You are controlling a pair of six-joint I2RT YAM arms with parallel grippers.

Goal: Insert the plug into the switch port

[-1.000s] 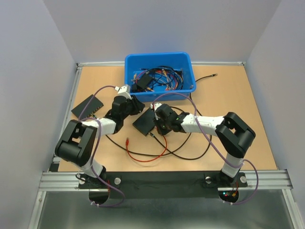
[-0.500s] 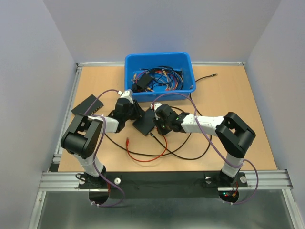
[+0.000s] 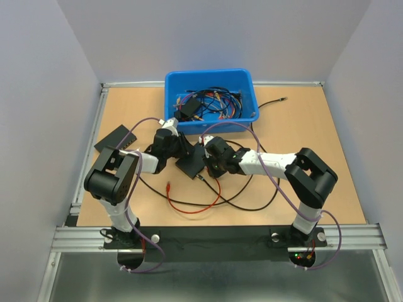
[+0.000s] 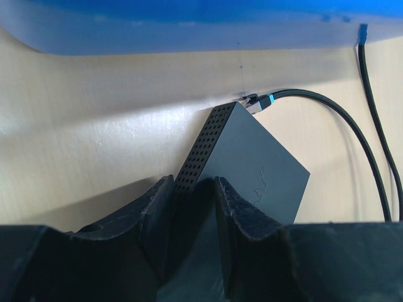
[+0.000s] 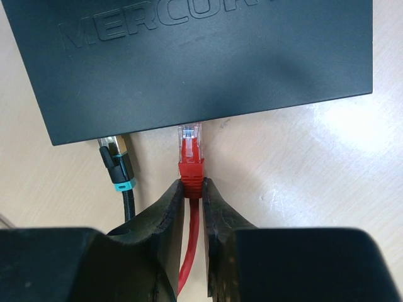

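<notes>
Now the right hand (image 5: 194,189) pinches the red boot of the plug (image 5: 189,150), whose clear tip meets the switch (image 5: 201,63) edge. Just left of it, a black teal-ringed connector (image 5: 118,165) sits at the same edge. The left hand (image 4: 192,207) straddles a corner of the switch on the surface (image 5: 302,189), near the blue bin (image 4: 189,28).

The left arm (image 3: 113,179) and the right arm (image 3: 277,162) are being held low, elbows folded, forearms being angled inward toward each other. The left end effector (image 4: 192,185) is being held narrow, its fingers (image 4: 154,211) being set either side of the switch (image 4: 252,157) edge. The right end effector (image 5: 193,189) is being clamped on the red boot of the plug (image 5: 190,157), fingers almost meeting.
</notes>
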